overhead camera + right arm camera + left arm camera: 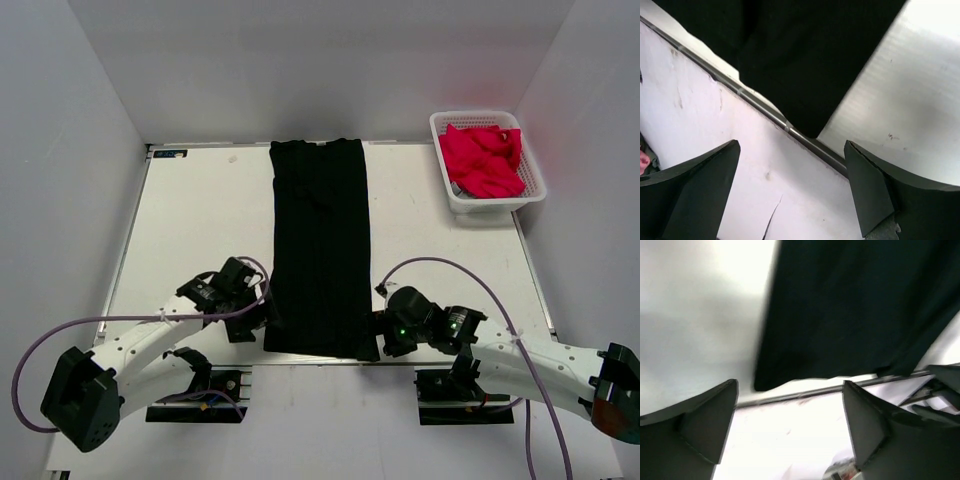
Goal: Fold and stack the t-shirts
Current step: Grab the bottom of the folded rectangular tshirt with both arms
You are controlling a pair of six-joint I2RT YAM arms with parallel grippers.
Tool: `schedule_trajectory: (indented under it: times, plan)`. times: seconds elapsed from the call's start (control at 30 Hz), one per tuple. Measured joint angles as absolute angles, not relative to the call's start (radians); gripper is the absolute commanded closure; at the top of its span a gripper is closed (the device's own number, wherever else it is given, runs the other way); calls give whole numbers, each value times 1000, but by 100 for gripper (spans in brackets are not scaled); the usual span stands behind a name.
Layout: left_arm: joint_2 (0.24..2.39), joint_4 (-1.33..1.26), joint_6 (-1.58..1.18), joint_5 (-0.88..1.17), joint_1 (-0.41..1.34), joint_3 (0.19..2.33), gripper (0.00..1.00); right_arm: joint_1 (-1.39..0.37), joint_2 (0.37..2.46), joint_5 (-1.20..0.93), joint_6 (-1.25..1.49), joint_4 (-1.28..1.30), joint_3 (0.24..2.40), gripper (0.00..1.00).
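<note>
The black t-shirt, lying as a long strip down the middle of the tabletop, is being flanked at its near corners by the left gripper and right gripper, both spread and empty; level, simultaneous pinches are being advised.

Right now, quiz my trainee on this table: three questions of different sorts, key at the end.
1. True or false: the black t-shirt lies crumpled in a ball.
2. The cloth in the white basket is: A red, B black, C white.
3. Fill the gap: the left pincer and right pincer stand ___ by the t-shirt's near corners.
Key: 1 false, it lies flat in a long strip; 2 A; 3 open.
</note>
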State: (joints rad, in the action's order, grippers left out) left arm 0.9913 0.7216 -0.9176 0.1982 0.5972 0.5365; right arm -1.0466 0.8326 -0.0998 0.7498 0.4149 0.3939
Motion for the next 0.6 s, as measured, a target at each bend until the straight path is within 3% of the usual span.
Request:
schedule_trajectory:
  times: [0.07,0.1,0.17,0.23,0.3,0.4,0.6]
  plan:
    - [990,761,-933,197,608,517,14,-1047,825,-116,765,420,379,10]
    - [993,783,-942,198,614,503,22,-1047,823,-119,773,421,376,10]
    - [1000,820,-954,194,627,479,23,-1047,823,-123,782,422,374,10]
    - [1007,850,-959,190,635,456,31,-1047,824,-123,787,420,374,10]
    - [1015,859,-966,195,641,440,34,-1047,826,-123,789,415,369,16]
    - [1029,849,-970,215,653,433,50,-1046,840,-128,797,410,361,22]
    - [1059,843,-958,221,666,434,56,-1045,857,-145,822,354,329,27]
